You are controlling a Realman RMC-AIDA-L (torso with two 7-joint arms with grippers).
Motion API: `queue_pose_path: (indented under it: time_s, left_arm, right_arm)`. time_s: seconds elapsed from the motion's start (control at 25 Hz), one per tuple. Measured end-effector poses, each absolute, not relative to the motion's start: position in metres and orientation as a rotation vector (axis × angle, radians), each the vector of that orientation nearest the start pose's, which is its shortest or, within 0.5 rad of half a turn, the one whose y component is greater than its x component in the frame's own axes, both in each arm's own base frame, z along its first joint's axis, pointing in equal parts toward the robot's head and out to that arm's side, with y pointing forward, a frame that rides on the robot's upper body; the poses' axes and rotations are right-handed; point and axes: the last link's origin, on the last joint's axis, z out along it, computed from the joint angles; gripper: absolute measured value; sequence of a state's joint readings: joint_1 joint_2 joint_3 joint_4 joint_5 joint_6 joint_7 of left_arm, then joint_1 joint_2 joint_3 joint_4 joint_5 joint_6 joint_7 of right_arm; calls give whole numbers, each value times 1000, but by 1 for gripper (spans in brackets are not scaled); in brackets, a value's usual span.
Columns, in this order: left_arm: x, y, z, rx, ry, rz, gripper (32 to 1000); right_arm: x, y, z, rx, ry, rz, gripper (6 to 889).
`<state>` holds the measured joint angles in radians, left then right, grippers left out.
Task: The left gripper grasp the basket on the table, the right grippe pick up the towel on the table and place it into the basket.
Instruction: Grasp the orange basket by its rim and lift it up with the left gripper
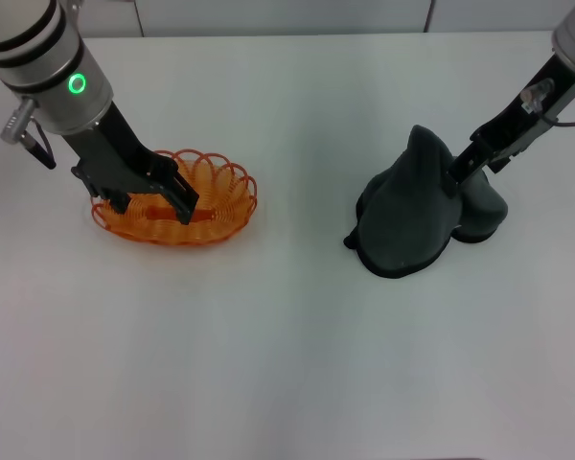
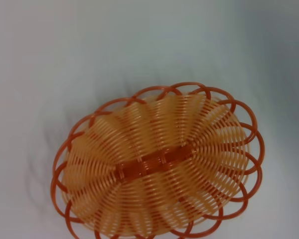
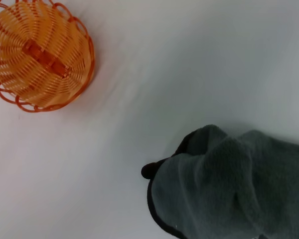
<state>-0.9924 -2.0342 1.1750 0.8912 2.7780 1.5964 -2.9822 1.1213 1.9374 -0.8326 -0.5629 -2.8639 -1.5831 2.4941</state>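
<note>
Left hand [image 1: 153, 196] down over basket [image 1: 216, 196], fingers spread above its middle, not yet clamped. Basket empty, on bench [image 1: 287, 364], left side. Right hand [image 1: 457, 172] pressed into towel [image 1: 407, 216], tip buried in a raised peak; grip open. Towel on bench, well apart from basket, one edge still flat on surface. Risks, judged from here: thin pinch slipping off soft cloth on lift; trailing corner dragging or snagging scalloped rim; light basket skidding or tipping if left grip catches only one wire loop.
</note>
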Motion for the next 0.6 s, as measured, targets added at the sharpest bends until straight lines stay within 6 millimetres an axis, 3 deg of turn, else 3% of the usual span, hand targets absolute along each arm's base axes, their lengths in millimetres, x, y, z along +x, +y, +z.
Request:
queue_pose_path:
  time_s: [0.6]
  left_arm:
    - [-160, 412, 7, -2196, -1516, 569, 891]
  right_arm:
    - [180, 424, 28, -2517, 1339, -626, 851]
